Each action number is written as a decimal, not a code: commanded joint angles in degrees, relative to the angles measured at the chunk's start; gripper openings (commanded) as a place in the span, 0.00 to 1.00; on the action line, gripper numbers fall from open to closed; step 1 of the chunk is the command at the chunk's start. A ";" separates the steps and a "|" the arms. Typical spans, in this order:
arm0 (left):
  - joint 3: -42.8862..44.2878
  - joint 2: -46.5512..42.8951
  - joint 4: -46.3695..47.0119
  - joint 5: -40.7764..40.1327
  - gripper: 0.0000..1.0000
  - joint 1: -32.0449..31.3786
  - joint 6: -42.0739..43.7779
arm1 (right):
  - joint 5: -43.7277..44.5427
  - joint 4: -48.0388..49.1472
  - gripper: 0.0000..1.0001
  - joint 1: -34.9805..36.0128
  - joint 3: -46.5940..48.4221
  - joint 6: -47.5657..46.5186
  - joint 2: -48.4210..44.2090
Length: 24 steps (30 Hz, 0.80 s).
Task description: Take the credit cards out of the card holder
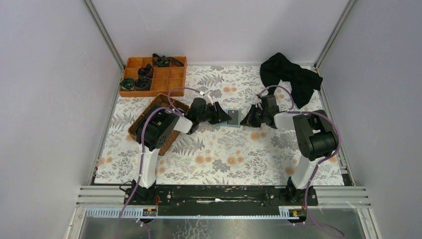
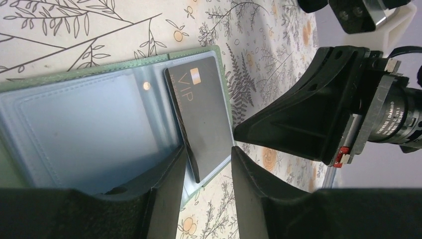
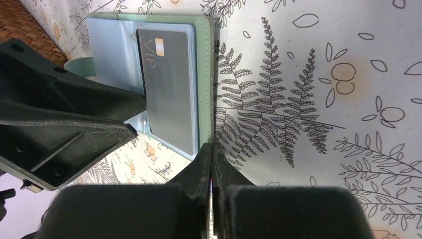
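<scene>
L hand [image 2: 207, 160] open astride VIP card [image 2: 201, 107] in card holder [image 2: 89, 117].

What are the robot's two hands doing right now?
Left gripper: open, around the dark card's edge.
Right gripper: shut, at the card holder's edge.

The card holder [image 2: 99, 114] looks like smooth, faintly glossy leatherette with stitched edges. The dark card [image 2: 199, 109] in it is matt plastic. The table cover [image 3: 308, 99] is a matt print. At nine o'clock sits a basket [image 1: 155, 103] of rough wicker.

Blue-teal card holder [image 2: 89, 119]; credit card [image 2: 201, 109] seemingly dark grey.
</scene>
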 commanded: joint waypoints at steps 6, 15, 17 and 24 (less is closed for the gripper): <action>1.04 2.79 9.81 5.85 0.43 -0.08 -6.86 | -0.94 -0.54 0.00 0.61 1.26 -0.54 2.54; -0.41 2.14 15.99 9.37 0.41 0.45 -9.81 | -2.05 -0.25 0.00 0.62 1.72 -0.37 3.51; -0.13 3.01 19.11 10.86 0.41 0.45 -12.64 | -2.18 -0.34 0.00 0.67 1.70 -0.39 3.78; 1.01 4.85 21.13 13.09 0.34 0.45 -14.32 | -2.06 -0.75 0.00 0.62 2.13 -0.56 4.33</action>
